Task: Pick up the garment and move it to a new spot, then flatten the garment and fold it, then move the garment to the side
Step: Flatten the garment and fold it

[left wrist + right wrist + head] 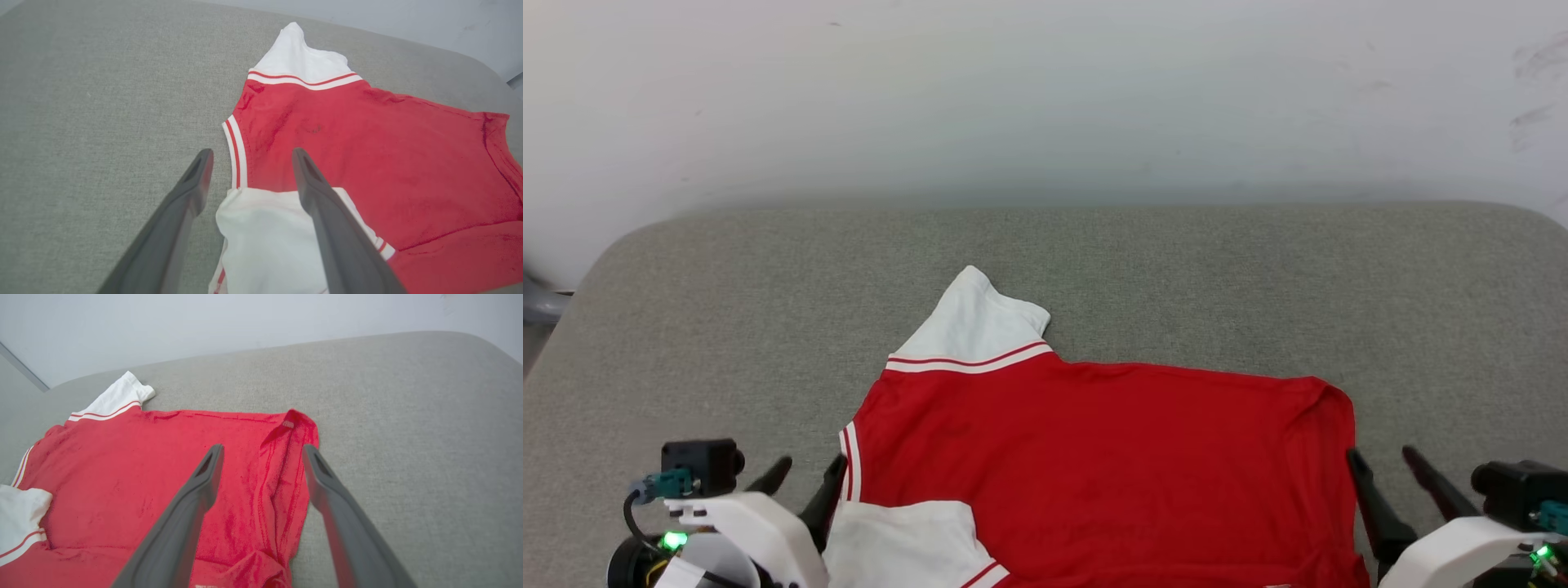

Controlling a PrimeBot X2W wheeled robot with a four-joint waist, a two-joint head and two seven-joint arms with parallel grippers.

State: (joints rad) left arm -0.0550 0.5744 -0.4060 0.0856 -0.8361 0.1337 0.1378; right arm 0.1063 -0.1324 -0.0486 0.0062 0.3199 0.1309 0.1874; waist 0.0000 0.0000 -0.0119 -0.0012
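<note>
Garment (pixel 1111 457): long axis left-right, hem right | left pincer (pixel 810 465), right pincer (pixel 1380 453): wide, empty

No lettering is showing clearly enough to read.
The garment (pixel 135 473) is lying plain red side up. A small tag (pixel 288 424) at its far corner is bearing marks too tiny to make out, and a sliver of white print (pixel 203 586) is peeking out at its near edge, cut off and illegible.

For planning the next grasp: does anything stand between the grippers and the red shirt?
Nothing visible does: the left gripper and right gripper, fingers open, sit directly at the edges of the red jersey T-shirt with white sleeves.
</note>
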